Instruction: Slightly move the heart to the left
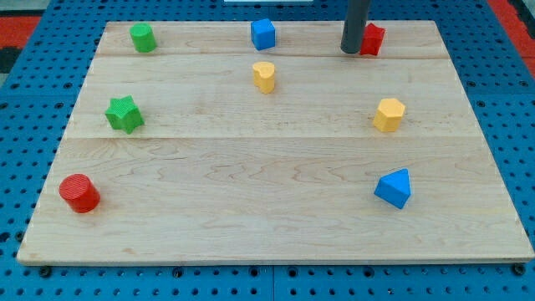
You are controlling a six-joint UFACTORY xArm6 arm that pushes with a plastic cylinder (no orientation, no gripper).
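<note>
Wooden board, rod at the top edge

The yellow heart (264,76) sits upper centre, below the blue cube (263,34). The tip (351,51) holds nothing, resting just left of a red block (373,38), well right of the heart.

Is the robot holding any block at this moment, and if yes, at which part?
Nothing is held; the arm has no hand, only a rod. My tip rests at the view's top, directly left of the red block, apparently touching it, and well right of the yellow heart.

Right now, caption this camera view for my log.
My tip beside the red block, far from the yellow heart.
</note>
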